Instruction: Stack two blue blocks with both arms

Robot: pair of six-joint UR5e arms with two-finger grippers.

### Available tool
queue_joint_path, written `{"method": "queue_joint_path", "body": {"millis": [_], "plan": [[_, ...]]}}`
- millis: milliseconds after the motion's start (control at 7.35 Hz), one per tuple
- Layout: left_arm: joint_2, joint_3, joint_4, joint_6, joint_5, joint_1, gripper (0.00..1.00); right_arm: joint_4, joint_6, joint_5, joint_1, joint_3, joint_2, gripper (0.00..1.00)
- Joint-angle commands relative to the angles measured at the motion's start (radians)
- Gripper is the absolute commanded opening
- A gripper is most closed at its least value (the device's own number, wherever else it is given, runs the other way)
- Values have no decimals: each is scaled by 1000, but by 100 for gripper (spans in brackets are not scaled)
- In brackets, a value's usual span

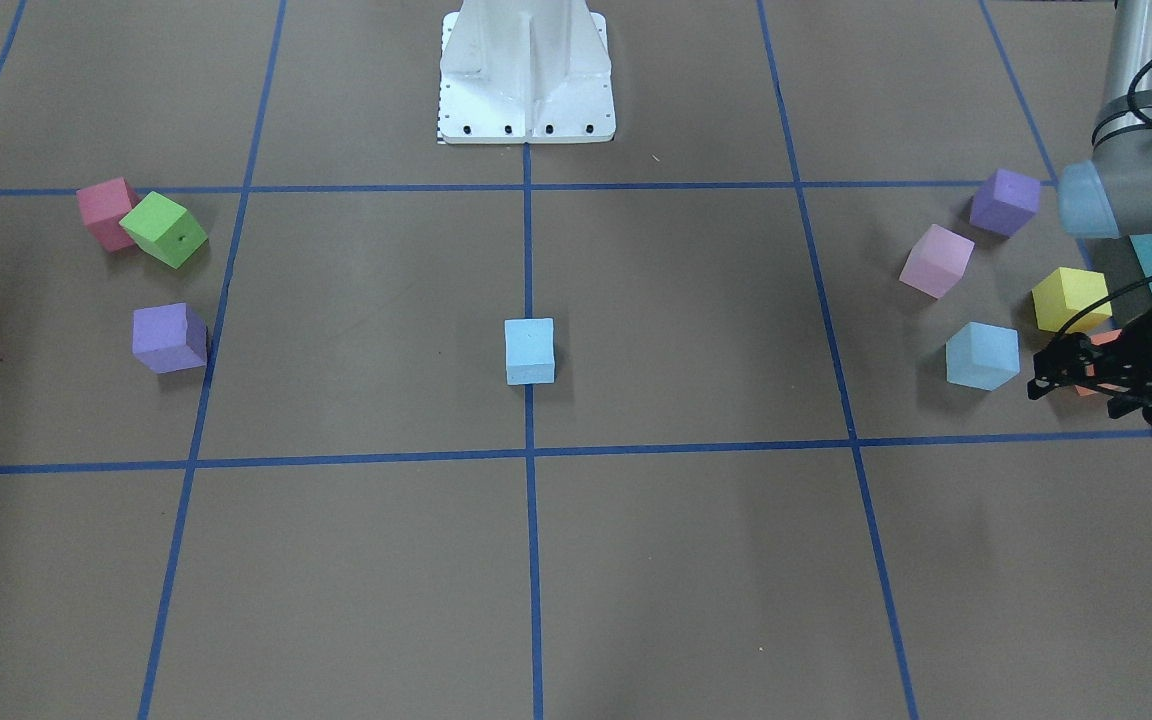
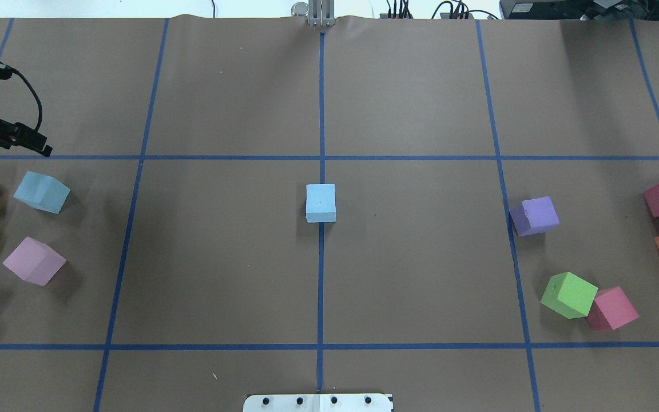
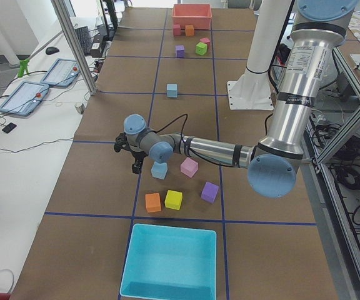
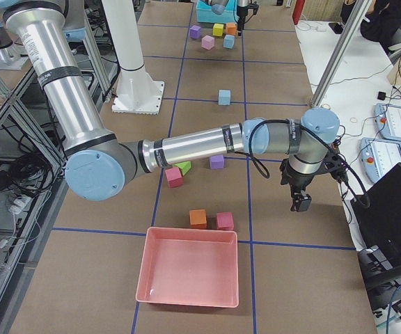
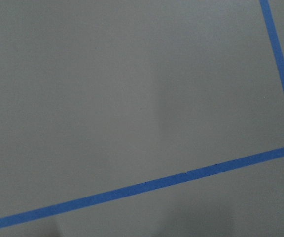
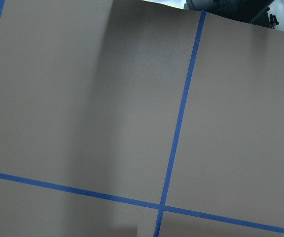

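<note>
One blue block (image 1: pixel 529 351) sits alone at the table's centre on the middle tape line; it also shows in the overhead view (image 2: pixel 321 202). The other blue block (image 1: pixel 982 356) (image 2: pixel 42 192) lies on my left side among other coloured cubes. My left gripper (image 1: pixel 1076 395) hovers just beside this block, toward the table's far edge. Its fingers look spread and hold nothing. My right gripper (image 4: pixel 299 203) shows only in the exterior right view, pointing down over bare table, and it is open and empty. The left wrist view shows only paper and tape; the right one also shows equipment beyond the table's edge.
Yellow (image 1: pixel 1069 298), pink (image 1: pixel 936 260), purple (image 1: pixel 1004 201) and orange cubes surround the left blue block. A green cube (image 2: pixel 568 294), a purple cube (image 2: pixel 534 216) and other cubes lie on my right side. A turquoise box (image 3: pixel 170 262) and a pink tray (image 4: pixel 189 266) stand at the table's ends.
</note>
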Motion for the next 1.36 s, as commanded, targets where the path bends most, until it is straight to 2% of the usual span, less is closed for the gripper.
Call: {"method": "queue_joint_path", "body": {"millis": [0,545,681,1225], "plan": [[40,-4,-61,-19,4,22,98,22,-6,-1,4,1,-25,100],[32,-33,-58,-96,9,78,98,29,-3,-1,4,2,-30,100],[37,-35,-58,-93,47,85,98,30,-1,-1,5,2,-28,100],[39,-29,-51,-94,87,121,98,30,8,-3,4,1,-25,100]]}}
